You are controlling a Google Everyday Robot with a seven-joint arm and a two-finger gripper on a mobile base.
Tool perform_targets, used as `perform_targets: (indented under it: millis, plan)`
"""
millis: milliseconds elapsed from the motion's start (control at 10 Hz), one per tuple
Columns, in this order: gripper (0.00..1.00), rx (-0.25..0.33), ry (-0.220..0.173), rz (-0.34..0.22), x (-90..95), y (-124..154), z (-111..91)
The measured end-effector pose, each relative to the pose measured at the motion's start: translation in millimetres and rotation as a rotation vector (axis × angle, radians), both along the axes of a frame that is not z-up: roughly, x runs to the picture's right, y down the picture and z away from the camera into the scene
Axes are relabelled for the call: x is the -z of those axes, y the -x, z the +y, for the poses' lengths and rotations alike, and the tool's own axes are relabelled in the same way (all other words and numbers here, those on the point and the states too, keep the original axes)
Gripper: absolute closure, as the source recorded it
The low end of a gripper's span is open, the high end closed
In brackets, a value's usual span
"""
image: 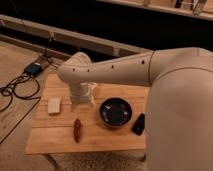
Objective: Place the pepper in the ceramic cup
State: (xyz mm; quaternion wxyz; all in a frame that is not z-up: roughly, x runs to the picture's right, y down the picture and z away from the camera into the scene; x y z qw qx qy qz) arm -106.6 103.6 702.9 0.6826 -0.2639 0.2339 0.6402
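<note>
The table is a pale wood slab with visible plank lines. It is rectangular and fills the lower middle of the frame. One pepper lies flat on it, left of centre and near the front edge. The pepper is dark red, slim and elongated, with a slightly lumpy outline. Its long axis runs almost straight up and down the frame, from the table's front edge toward the back. Which end is the stem cannot be told. It touches nothing. It lies below the gripper, with the block to its upper left and the bowl to its upper right, both well apart from it.

There is one bowl, wide, round and dark with a dull sheen, right of the centre of the table. One small flat black object sits just beside the bowl's lower right rim. One white rectangular block, matte with soft corners, lies near the left edge.

The single arm is smooth off-white plastic with a row of small dark dots. It reaches in from the right, bends at upper left and drops to the gripper. The gripper hangs low over the table between block and bowl. It is partly open; whether it has hold of anything cannot be told. The ceramic cup cannot be picked out apart from the pale gripper.

Dark cables loop on the floor at the left.
</note>
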Motion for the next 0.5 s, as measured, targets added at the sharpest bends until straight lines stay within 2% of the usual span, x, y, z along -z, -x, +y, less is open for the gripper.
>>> perform_targets:
  millis: [400,500]
  plan:
    - [0.35,0.003,0.000,0.000,-0.7,0.1,0.4]
    - [0.35,0.023,-0.013,0.005,-8.0,-3.0,0.2]
